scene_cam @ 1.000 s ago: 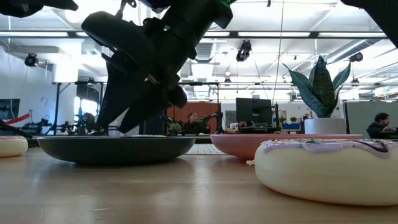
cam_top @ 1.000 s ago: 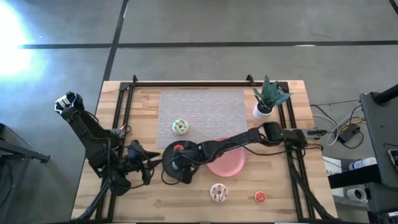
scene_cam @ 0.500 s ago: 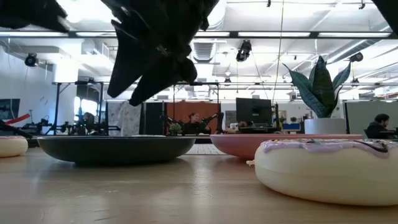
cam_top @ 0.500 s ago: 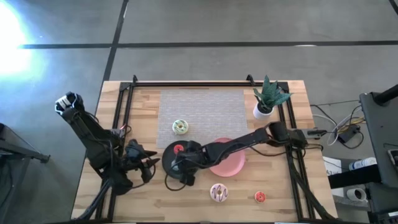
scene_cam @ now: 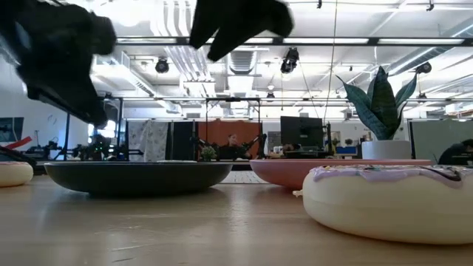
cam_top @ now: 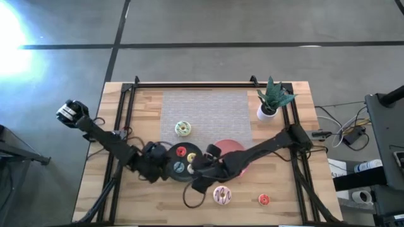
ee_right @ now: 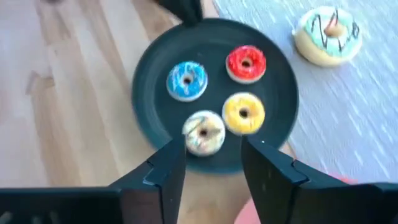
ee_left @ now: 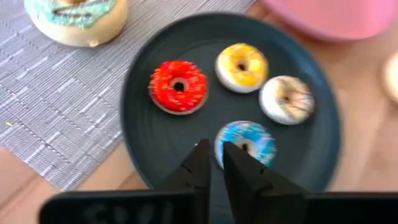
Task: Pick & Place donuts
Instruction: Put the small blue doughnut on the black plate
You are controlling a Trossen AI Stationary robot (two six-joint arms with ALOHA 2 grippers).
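Note:
A black plate (cam_top: 172, 154) holds a red donut (ee_left: 179, 86), a yellow one (ee_left: 242, 64), a blue one (ee_left: 245, 140) and a cream one (ee_left: 286, 99), each lying flat. My left gripper (ee_left: 212, 155) is shut and hovers over the plate's left side (cam_top: 163, 165), by the blue donut. My right gripper (ee_right: 211, 158) is open and empty above the plate's near right side (cam_top: 197, 171), its fingers standing either side of the cream donut (ee_right: 203, 132) far below. A green donut (cam_top: 183, 128) lies on the grey mat. A pink-white striped donut (cam_top: 222, 195) and a red donut (cam_top: 264, 200) lie near the front edge.
A pink plate (cam_top: 235, 150) sits just right of the black plate, under my right arm. A potted plant (cam_top: 271, 101) stands at the far right. The grey mat (cam_top: 208, 110) covers the far middle. Black rails (cam_top: 123, 120) run along the table's sides.
My right gripper has risen from the black plate and drawn back toward the table's near right. My left gripper has gone toward the table's right edge, over the black plate's left side. The yellow, blue and cream donuts now show on the plate.

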